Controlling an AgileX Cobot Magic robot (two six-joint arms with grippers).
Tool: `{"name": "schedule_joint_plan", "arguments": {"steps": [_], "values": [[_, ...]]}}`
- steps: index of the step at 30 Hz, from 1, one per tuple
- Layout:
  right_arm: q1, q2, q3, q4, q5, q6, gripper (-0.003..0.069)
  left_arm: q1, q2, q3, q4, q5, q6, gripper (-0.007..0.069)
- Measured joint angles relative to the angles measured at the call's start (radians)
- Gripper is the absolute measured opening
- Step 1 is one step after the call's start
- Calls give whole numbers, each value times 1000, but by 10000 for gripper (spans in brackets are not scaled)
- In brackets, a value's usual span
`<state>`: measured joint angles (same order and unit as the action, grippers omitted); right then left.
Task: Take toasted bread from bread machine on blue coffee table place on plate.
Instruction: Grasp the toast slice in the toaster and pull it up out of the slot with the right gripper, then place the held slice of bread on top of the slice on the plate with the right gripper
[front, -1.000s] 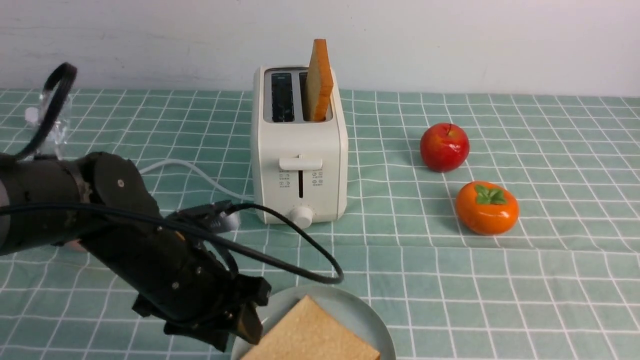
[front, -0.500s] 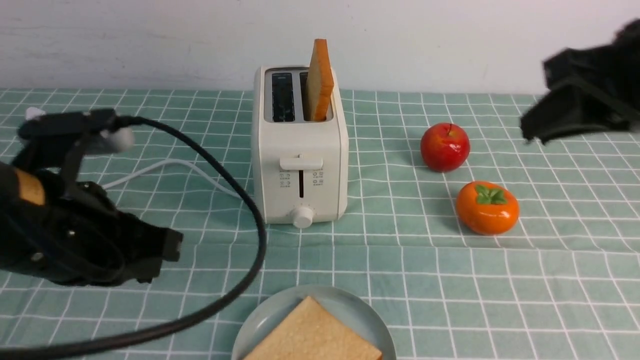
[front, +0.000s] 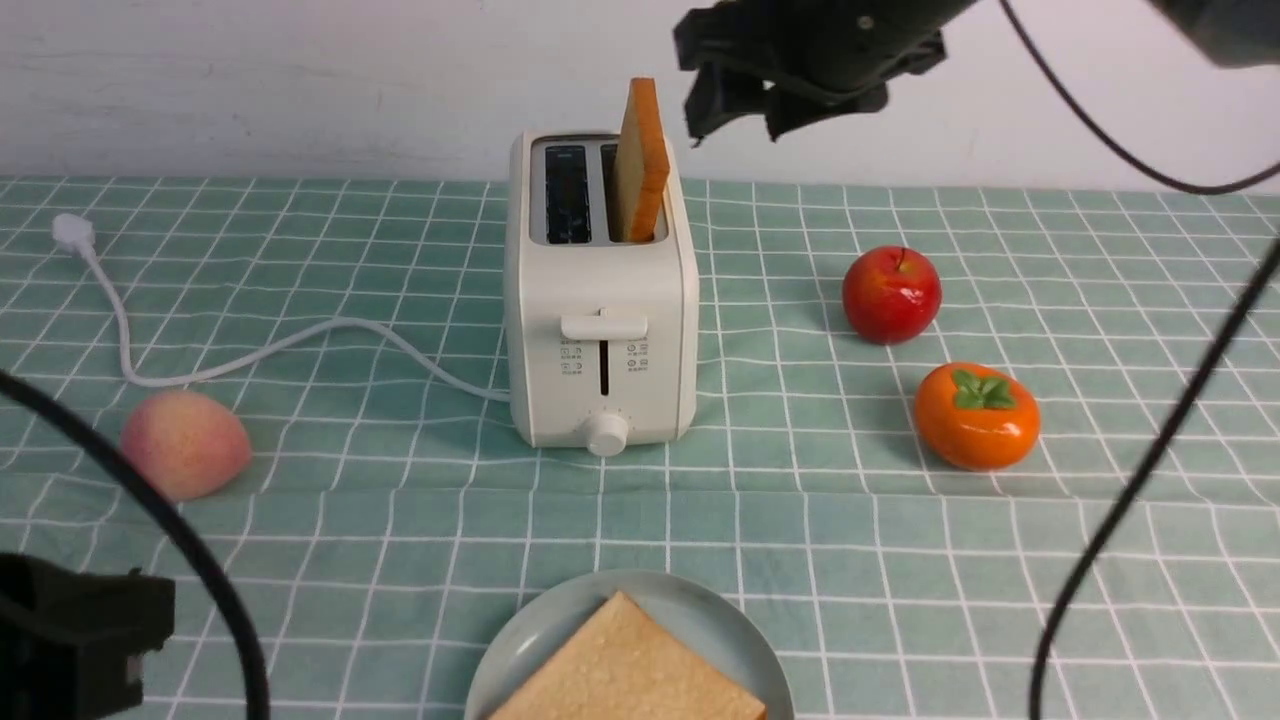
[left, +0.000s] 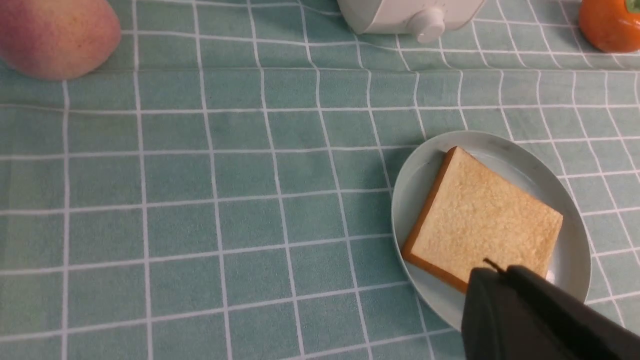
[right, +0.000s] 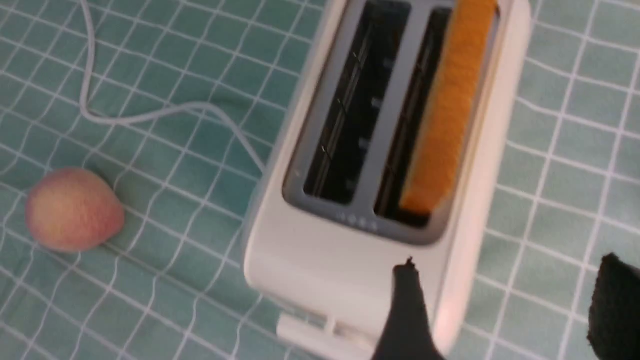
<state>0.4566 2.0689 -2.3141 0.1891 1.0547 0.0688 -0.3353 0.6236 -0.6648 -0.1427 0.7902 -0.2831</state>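
Two slices of toasted bread to log: first slice flat on the plate at the near edge of the blue coffee table, mid-width. Left gripper low toward the near left corner, jaws pressed together, holding nothing. Peach beyond it by the left edge; persimmon and apple off to the right. Mid-table, bread machine with second slice upright, leaning slightly, in its right-hand slot. Right gripper high toward the far edge, just right of that slice, jaws spread wide, empty. Judged step: reach for second slice. Best done by shifting left to straddle the pale faces, dropping onto the upper crust, closing gently, then lifting straight up to avoid dragging the bread machine. Right wrist view alone: bare left slot from above, crust edge-on. Left wrist view alone: whole first slice, scant bare plate beside it, cropped in front view.
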Motion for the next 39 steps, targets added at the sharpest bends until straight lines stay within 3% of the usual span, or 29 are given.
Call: {"name": "schedule_joint_plan", "arguments": {"steps": [10,12,13,14,16,23,32,36,39], "values": [[1,183,-58,-4,-192,0,472,0,-140,64,5,56,-22,-14],[1,206,-58,-4,-210,0,366,0,-166,64,5,74,-23,-14],[1,207,-58,-4,-210,0,366,0,-169,64,5,76,-23,-14],[1,207,-58,-2,-214,0,246,0,-178,64,5,79,-23,-14],[1,194,-58,2,-211,0,78,0,-185,64,5,84,-23,-14],[1,49,-58,-29,-143,-1,75,0,-186,66,5,91,-23,-14],[0,-307,-47,-112,198,-50,75,0,-186,67,9,93,-23,-14],[-1,-431,111,-68,210,-50,75,0,-186,68,19,90,-23,-14],[-2,-533,369,57,212,-51,75,0,-186,68,20,89,-23,-14]]}}
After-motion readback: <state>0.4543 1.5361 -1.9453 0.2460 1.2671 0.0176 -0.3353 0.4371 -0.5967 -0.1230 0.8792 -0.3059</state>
